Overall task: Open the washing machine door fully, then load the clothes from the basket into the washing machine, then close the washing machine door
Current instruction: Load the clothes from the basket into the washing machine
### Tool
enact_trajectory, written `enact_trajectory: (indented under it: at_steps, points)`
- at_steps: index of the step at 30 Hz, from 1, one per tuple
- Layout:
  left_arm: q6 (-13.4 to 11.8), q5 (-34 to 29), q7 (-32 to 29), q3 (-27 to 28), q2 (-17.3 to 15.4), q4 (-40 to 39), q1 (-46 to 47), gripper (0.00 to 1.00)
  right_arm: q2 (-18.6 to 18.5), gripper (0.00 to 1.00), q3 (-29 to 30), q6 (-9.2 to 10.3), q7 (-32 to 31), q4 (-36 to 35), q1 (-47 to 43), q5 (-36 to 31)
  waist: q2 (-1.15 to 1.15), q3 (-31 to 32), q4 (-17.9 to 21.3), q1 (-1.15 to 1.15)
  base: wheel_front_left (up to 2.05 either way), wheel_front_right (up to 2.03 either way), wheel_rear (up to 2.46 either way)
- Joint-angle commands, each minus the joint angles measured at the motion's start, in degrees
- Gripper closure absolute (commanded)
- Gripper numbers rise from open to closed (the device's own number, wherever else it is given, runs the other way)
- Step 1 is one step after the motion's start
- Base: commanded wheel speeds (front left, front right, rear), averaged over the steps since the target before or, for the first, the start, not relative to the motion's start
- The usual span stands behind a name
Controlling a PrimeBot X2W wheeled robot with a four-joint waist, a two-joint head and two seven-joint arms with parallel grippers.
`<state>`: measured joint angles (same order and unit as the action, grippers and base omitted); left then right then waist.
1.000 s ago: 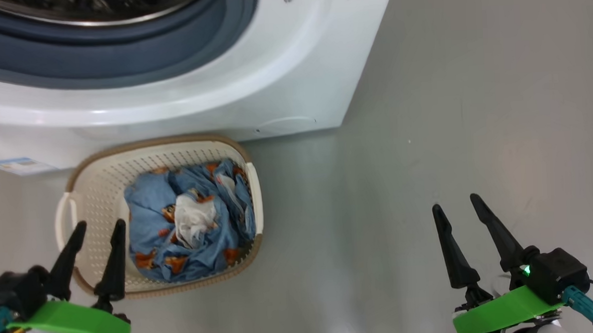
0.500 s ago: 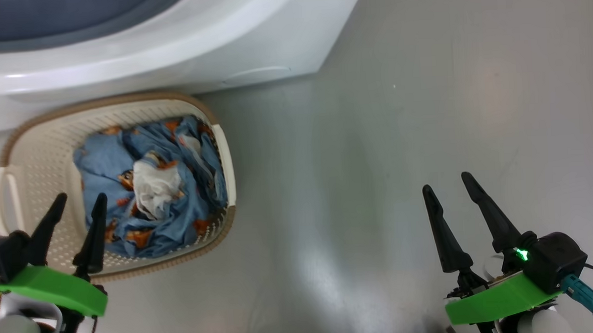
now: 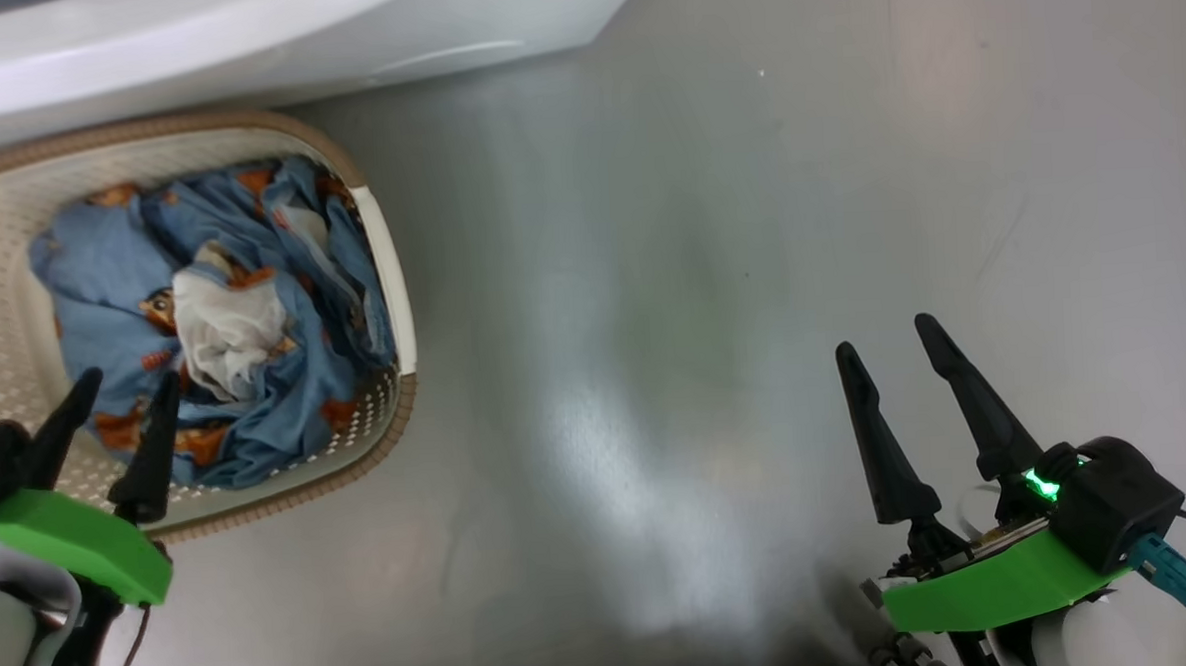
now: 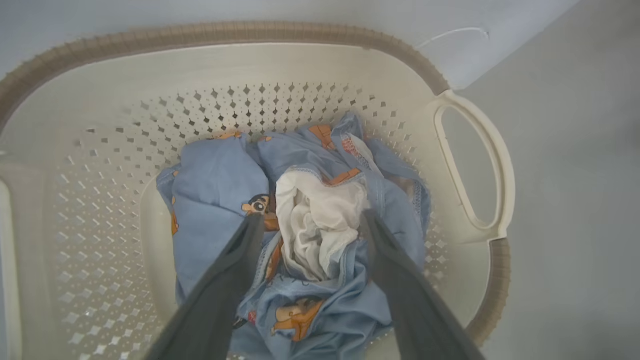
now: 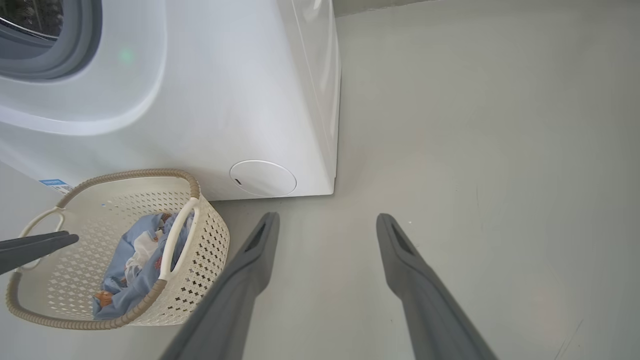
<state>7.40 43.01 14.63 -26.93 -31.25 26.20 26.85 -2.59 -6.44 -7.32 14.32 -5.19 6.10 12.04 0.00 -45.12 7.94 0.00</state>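
The cream basket (image 3: 382, 272) stands on the floor against the white washing machine (image 3: 240, 38). The clothes (image 3: 100, 274) lie in it: blue fabric with orange prints around a small white garment (image 3: 228, 334). My left gripper (image 3: 127, 378) is open over the basket. In the left wrist view the left gripper (image 4: 312, 217) straddles the white garment (image 4: 320, 220) from above, and I cannot tell whether it touches. My right gripper (image 3: 883, 333) is open over bare floor far to the right, holding nothing. The washing machine door is out of view.
In the right wrist view the washing machine (image 5: 225, 90) shows its grey gasket (image 5: 75, 55) and round service flap (image 5: 262, 177), with the basket (image 5: 210, 235) in front of it. Grey floor (image 3: 700, 268) stretches to the right of both.
The head camera has tilted down, so the washer and basket slid up and left in the picture. My left gripper has moved from the basket's left part to over the clothes. Both grippers stay open.
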Motion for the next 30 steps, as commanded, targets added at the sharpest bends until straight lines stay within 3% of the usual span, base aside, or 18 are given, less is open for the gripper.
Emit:
enact_trajectory:
  at_steps: [1, 12, 30]
  points:
    - [0.09, 1.10, 0.37, -0.12, -3.36, 1.22, 1.11, 0.00, -0.29, 0.00, -1.31, -0.17, 0.68, -1.24, -0.93, 1.10, 0.00, -1.96, 0.79, 0.00, 0.00, 0.00, 0.00]
    - [0.09, 8.12, 0.37, -12.35, -7.22, 6.40, 8.68, 0.00, -0.29, 0.00, -2.23, -0.17, 0.68, -1.68, -0.44, 2.37, 0.00, -6.02, 1.92, 0.00, 0.00, 0.00, 0.00]
    - [0.09, 12.77, 0.37, -21.40, -11.22, 8.42, 16.20, 0.00, -0.29, 0.00, -5.05, -0.17, 0.68, -1.36, -0.32, 5.00, 0.00, -9.93, 4.52, 0.00, 0.00, 0.00, 0.00]
